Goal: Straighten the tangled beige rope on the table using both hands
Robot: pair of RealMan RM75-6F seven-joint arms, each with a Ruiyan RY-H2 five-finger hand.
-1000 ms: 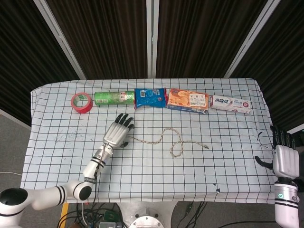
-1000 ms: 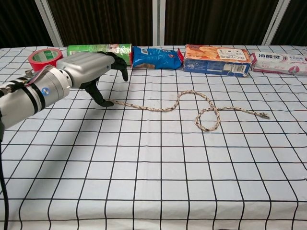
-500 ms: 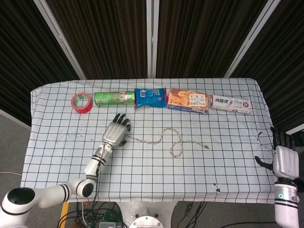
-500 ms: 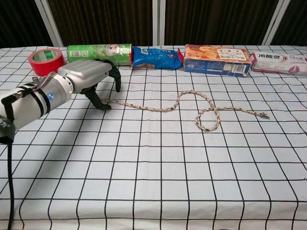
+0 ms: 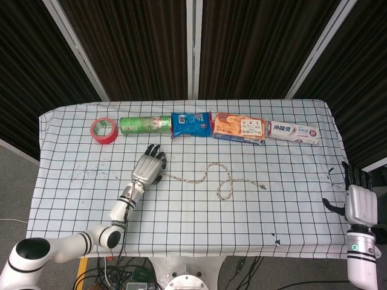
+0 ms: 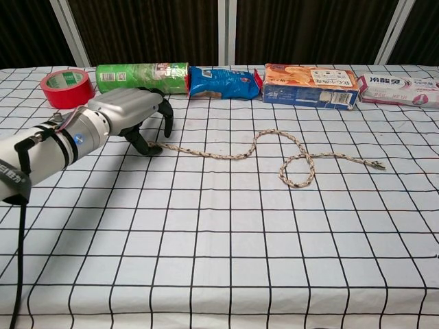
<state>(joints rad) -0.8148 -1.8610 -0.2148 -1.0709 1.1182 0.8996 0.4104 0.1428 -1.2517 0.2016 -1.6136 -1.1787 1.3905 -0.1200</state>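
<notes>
The beige rope [image 5: 208,176] [image 6: 226,154] lies across the middle of the checked table, wavy on its left part and crossing itself in a small loop [image 6: 297,171] towards the right. My left hand [image 5: 148,168] [image 6: 125,112] arches over the rope's left end. Its thumb tip [image 6: 151,149] touches that end, while the other fingers [image 6: 167,122] curl down apart from it with nothing pinched between them. My right hand [image 5: 357,202] hangs at the table's right edge, fingers straight and apart, holding nothing; only the head view shows it. The rope's right end [image 6: 377,165] lies free.
Along the back stand a red tape roll [image 5: 104,130] [image 6: 64,86], a green can lying on its side [image 5: 145,124] [image 6: 140,74], a blue packet [image 5: 192,124] [image 6: 223,81], an orange box [image 5: 240,128] [image 6: 312,86] and a toothpaste box [image 5: 294,133] [image 6: 401,90].
My left hand has sunk and drawn a little to the left. The rope's shape is the same. The right hand has hardly moved.
</notes>
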